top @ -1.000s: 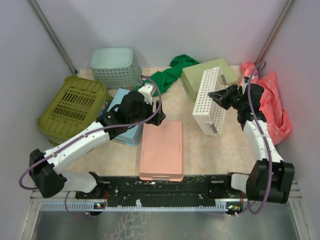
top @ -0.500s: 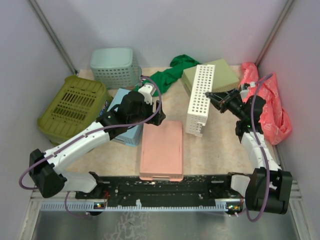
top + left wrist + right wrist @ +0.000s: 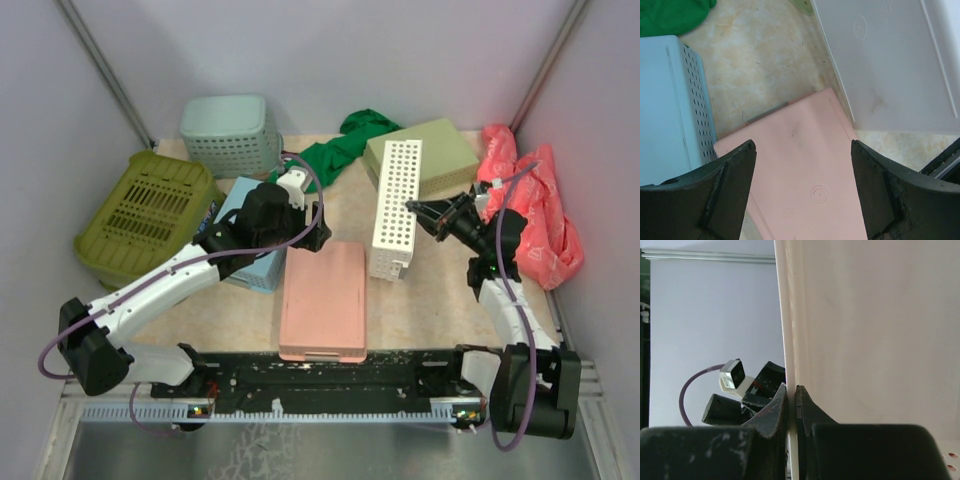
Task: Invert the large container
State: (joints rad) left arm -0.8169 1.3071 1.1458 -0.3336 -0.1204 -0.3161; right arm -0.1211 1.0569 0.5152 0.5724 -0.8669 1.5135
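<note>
An olive-green slotted basket (image 3: pixel 145 215) sits at the far left with a slotted face towards the camera; neither gripper touches it. My left gripper (image 3: pixel 318 238) is open and empty, hovering over the far end of a pink tray (image 3: pixel 800 165), its fingertips (image 3: pixel 735 170) spread wide. My right gripper (image 3: pixel 418 212) is shut on the thin wall of the large container, a white perforated basket (image 3: pixel 393 210), and holds it standing on edge. In the right wrist view the gripper (image 3: pixel 791 395) pinches that wall (image 3: pixel 870 330).
A teal grid basket (image 3: pixel 230 133) stands at the back left. A light blue basket (image 3: pixel 250 270) lies under my left arm. A green cloth (image 3: pixel 340 148), a pale green box (image 3: pixel 440 150) and a red bag (image 3: pixel 535 205) line the back and right.
My right gripper has carried the white basket leftward and tipped it more upright onto its edge. The left arm and the olive-green basket have not moved.
</note>
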